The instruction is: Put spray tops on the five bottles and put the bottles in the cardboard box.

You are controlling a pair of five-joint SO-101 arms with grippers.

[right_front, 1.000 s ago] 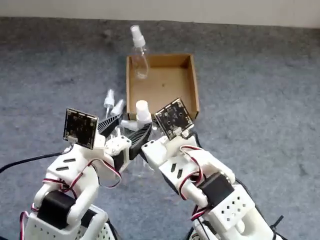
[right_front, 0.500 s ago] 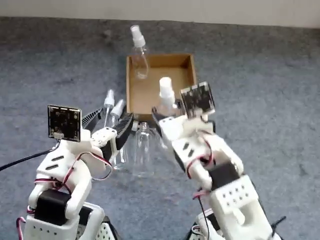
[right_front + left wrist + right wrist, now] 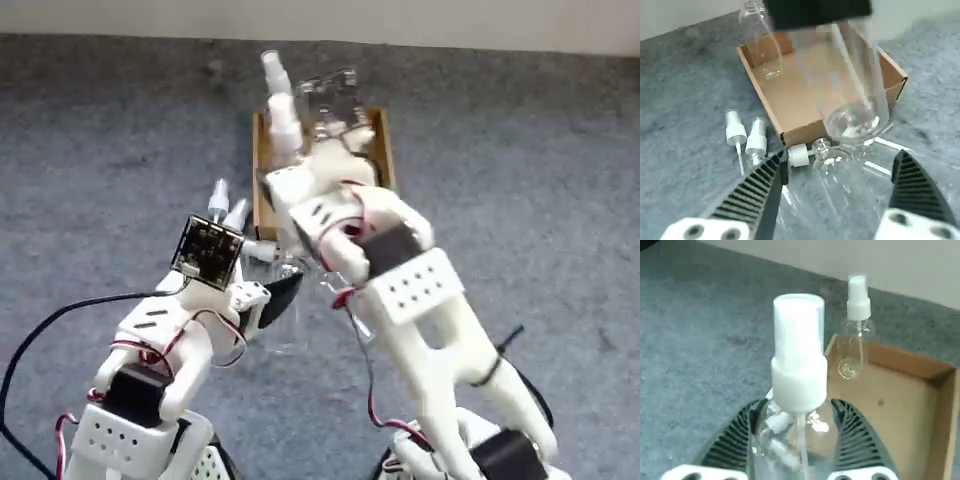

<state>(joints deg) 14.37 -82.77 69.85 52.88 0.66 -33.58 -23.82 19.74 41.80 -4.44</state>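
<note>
My right gripper (image 3: pixel 797 450) is shut on a clear bottle (image 3: pixel 799 370) with a white spray top, held upright above the cardboard box (image 3: pixel 385 150). A second capped bottle (image 3: pixel 272 72) stands in the box's far left corner. In the high view the held bottle (image 3: pixel 283 118) sits close to it. My left gripper (image 3: pixel 837 200) is open just above uncapped clear bottles (image 3: pixel 826 150) lying on the carpet in front of the box. Two loose spray tops (image 3: pixel 735 134) stand left of the box, and a third (image 3: pixel 800 155) lies by the box's near wall.
Grey carpet covers the floor all around. The box floor (image 3: pixel 795 97) is bare except for the bottle in its corner. A black cable (image 3: pixel 60 320) trails left from the camera board on the left arm's wrist.
The right arm has carried the capped bottle from beside the left gripper away and out over the box. The left gripper has come down over the uncapped bottles, staying open.
</note>
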